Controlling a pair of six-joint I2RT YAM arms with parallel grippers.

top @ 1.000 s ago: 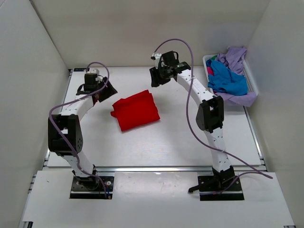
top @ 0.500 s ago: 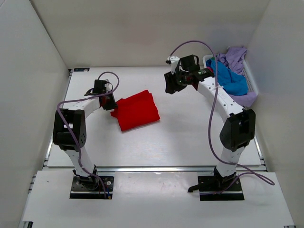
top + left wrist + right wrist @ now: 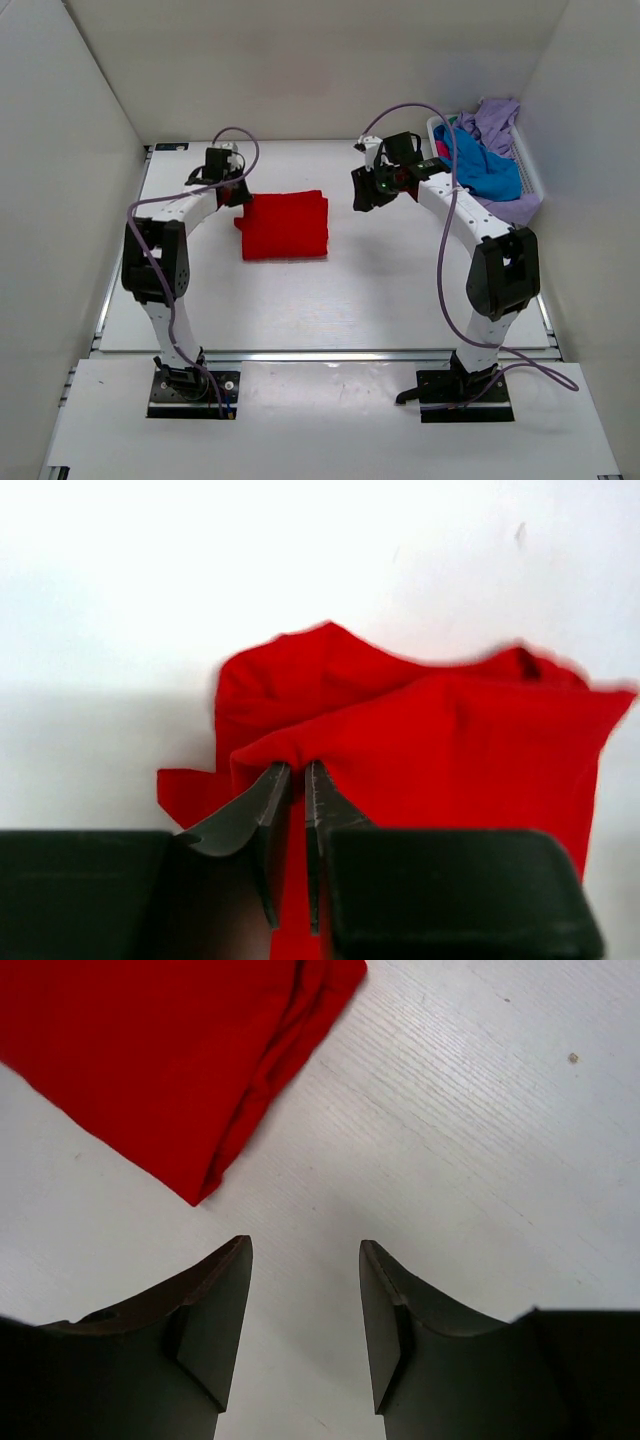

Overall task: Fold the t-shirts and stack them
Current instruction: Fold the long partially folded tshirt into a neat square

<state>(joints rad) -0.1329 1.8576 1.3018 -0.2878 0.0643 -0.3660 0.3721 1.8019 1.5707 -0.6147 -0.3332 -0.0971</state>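
Observation:
A folded bright red t-shirt [image 3: 285, 225] lies on the white table left of centre. My left gripper [image 3: 236, 195] is at its far left corner, shut on a pinch of the red cloth [image 3: 420, 740]. My right gripper [image 3: 362, 192] is open and empty, held above the table just right of the red t-shirt, whose corner shows in the right wrist view [image 3: 170, 1050]. A blue t-shirt [image 3: 478, 165] and a lavender t-shirt [image 3: 497, 122] lie heaped in the basket at the back right.
A white slatted basket [image 3: 531, 178] stands at the back right against the right wall. White walls close the table on the left, back and right. Purple cables loop above both arms.
My left gripper closed on the red t-shirt's left corner and turned the shirt square to the table. My right gripper swung right, away from the shirt.

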